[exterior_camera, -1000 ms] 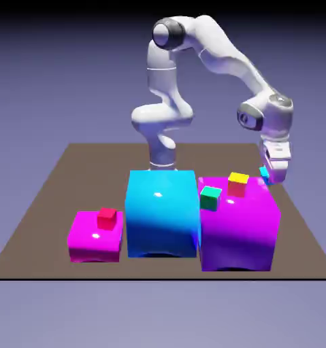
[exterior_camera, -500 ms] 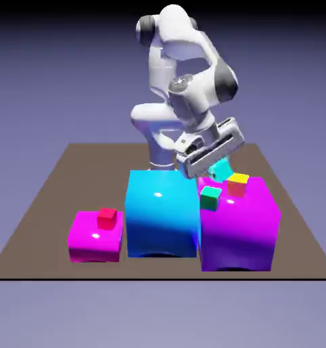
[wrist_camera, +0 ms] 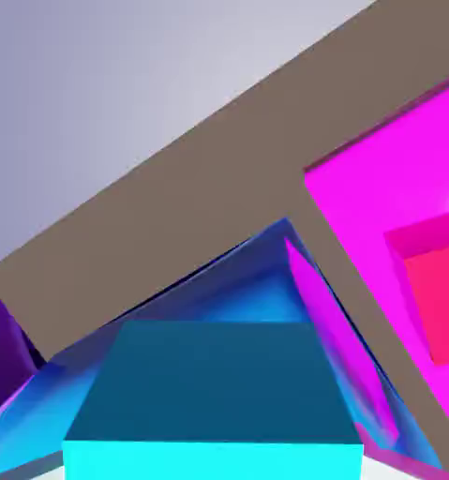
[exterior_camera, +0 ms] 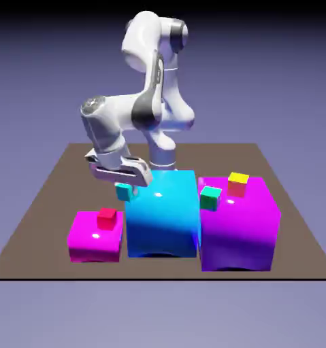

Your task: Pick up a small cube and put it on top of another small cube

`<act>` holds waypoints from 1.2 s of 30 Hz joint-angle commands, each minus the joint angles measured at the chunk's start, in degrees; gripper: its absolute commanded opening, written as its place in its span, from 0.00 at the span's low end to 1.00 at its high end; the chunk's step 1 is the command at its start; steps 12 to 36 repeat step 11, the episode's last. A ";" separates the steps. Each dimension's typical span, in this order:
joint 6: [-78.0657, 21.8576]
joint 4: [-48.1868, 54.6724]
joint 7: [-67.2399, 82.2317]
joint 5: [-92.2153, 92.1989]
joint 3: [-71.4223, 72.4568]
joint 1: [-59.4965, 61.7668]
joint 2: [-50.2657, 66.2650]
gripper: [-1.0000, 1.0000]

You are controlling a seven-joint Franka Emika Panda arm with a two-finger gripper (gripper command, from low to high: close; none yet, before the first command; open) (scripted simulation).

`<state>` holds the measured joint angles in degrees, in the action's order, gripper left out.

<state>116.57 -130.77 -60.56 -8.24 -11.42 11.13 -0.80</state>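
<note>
The tiny light-cyan small cube (exterior_camera: 124,192) hangs in the air, with my gripper (exterior_camera: 124,187) shut on it. It is just off the upper left corner of the big cyan block (exterior_camera: 162,214). In the hand view the small cube (wrist_camera: 214,398) fills the lower middle and hides the finger tips. The tiny red cube (exterior_camera: 107,217) rests on a low magenta block (exterior_camera: 94,237), below the gripper and a little to the exterior view's left. In the hand view the red cube (wrist_camera: 439,291) shows at the right edge on the magenta block (wrist_camera: 378,187).
A tall purple-magenta block (exterior_camera: 239,224) stands at the exterior view's right, carrying a tiny green cube (exterior_camera: 210,198) and a tiny yellow-topped cube (exterior_camera: 237,184). The brown table (exterior_camera: 56,183) extends behind and to the sides of the blocks.
The arm has swung from the exterior view's right, past the purple block and over the cyan block, to the left side, carrying the light-cyan cube with it.
</note>
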 commanded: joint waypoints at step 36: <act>8.44 -4.91 0.72 1.65 -2.21 0.60 3.79 1.00</act>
